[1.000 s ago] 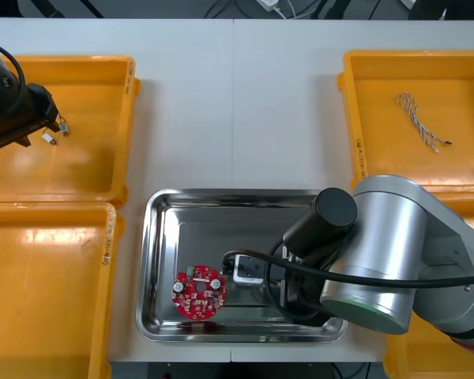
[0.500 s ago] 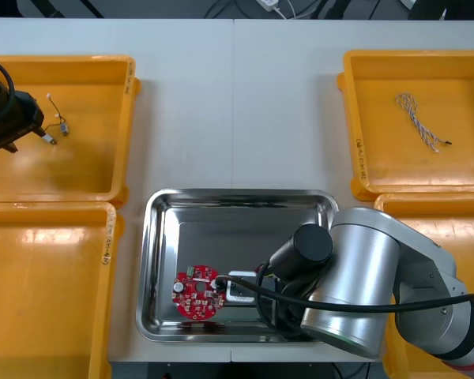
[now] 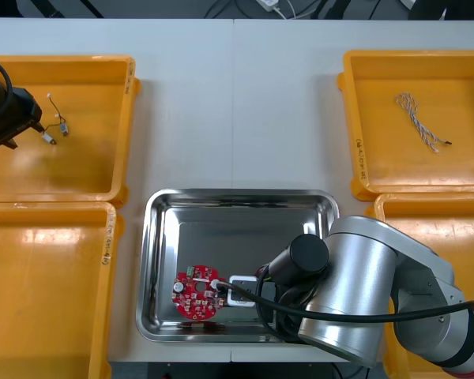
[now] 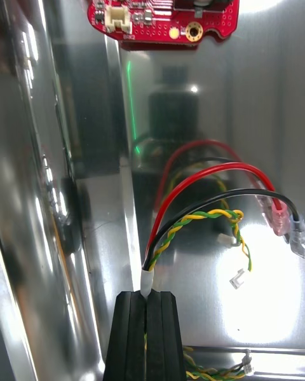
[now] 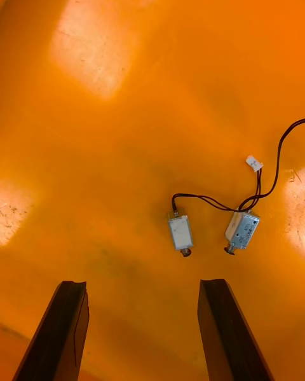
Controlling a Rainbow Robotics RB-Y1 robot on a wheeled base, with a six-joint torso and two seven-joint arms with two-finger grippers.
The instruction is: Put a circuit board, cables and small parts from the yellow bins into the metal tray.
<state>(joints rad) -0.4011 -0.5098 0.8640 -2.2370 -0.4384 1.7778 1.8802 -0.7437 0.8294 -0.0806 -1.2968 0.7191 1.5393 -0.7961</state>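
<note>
Your red circuit board (image 3: 198, 293) lies flat inside the metal tray (image 3: 245, 213), toward its near left corner. Just beside the board, low over the tray floor, your right pincer (image 4: 147, 298) is closed tight on the white sleeve (image 4: 147, 282) of a cable bundle (image 4: 210, 190). Its red, black and twisted yellow-green wires loop out across the tray. Well left of the tray, your left pincer (image 5: 143, 285) hangs spread wide above two small metal parts (image 5: 180, 233) in a yellow bin (image 3: 87, 174) on the bench (image 3: 237, 103).
</note>
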